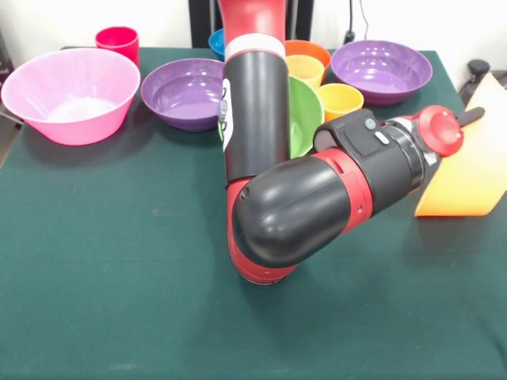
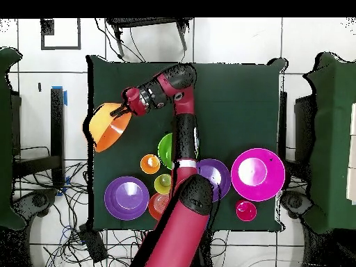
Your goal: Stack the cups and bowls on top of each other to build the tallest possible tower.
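Gripper [image 2: 124,106] was at rim of big orange bowl [image 1: 467,170], bowl tilted steeply on its side at table edge [image 1: 95,261]; jaws looked clamped on rim, gap between them not discernible. Landmark: green bowl [image 1: 303,115], mostly behind arm [image 1: 317,198]. Orange cup [image 1: 341,99] and pale yellow cup [image 1: 306,70] sat just beside green bowl. Purple bowls [image 1: 186,91] [image 1: 382,70] flanked it. Pink bowl [image 1: 71,95] and red cup [image 1: 117,39] well apart from it.
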Tool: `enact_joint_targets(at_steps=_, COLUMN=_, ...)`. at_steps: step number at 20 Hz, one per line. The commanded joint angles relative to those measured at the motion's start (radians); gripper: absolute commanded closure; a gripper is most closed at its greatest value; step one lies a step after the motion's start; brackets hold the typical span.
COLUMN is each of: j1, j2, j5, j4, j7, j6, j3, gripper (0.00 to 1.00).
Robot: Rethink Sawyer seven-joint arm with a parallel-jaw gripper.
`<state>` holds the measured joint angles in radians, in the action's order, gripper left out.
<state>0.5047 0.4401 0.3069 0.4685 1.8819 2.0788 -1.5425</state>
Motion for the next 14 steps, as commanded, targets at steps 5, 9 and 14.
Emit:
enact_joint_targets(at_steps=5, j1=-0.020, j2=0.204, j5=0.190, j4=-0.127, j7=-0.498, j6=0.144, j3=0.190, gripper=1.00)
enact_joint_targets(at_steps=9, j1=-0.017, j2=0.211, j5=0.243, j4=-0.146, j7=-0.560, j6=0.165, j3=0.177, gripper=1.00)
enact_joint_targets(at_steps=14, j1=-0.010, j2=0.231, j5=0.315, j4=-0.177, j7=-0.664, j6=0.179, j3=0.146, gripper=1.00)
